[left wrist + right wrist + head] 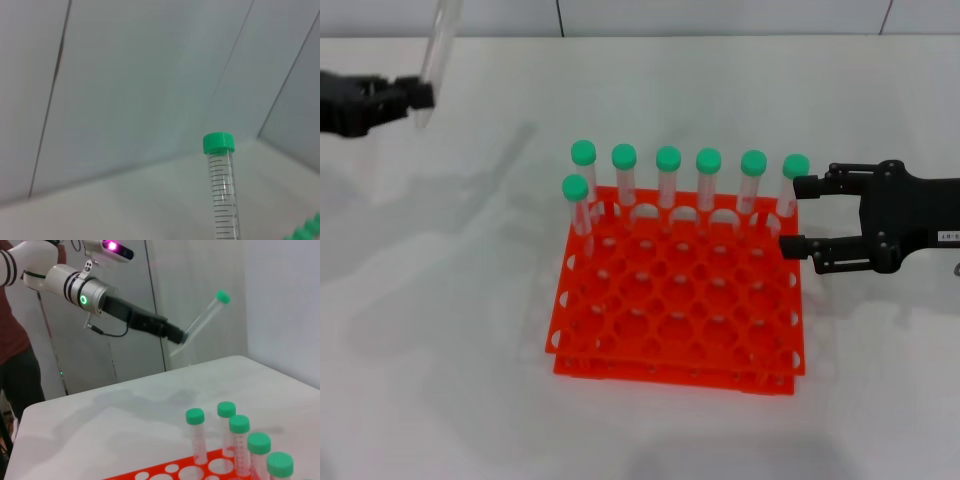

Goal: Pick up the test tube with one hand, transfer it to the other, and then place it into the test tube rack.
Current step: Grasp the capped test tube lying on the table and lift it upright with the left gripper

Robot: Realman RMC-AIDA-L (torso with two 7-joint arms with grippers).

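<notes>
My left gripper [420,95] is up at the far left, shut on the lower end of the test tube [441,45]. The tube leans upward and its cap lies outside the head view. The left wrist view shows the tube [223,195] with its green cap [218,143] in the air. In the right wrist view the left gripper [178,336] holds the tilted tube [202,320] well above the table. The orange-red test tube rack [680,320] stands at the centre. My right gripper [800,216], with the white label, is open just beside the rack's back right corner.
Several green-capped tubes [666,185] stand along the rack's back row and left side, the rightmost [790,185] close to the right gripper's finger. The white table [440,350] stretches around the rack. A person in a dark red shirt [12,335] stands beyond the table.
</notes>
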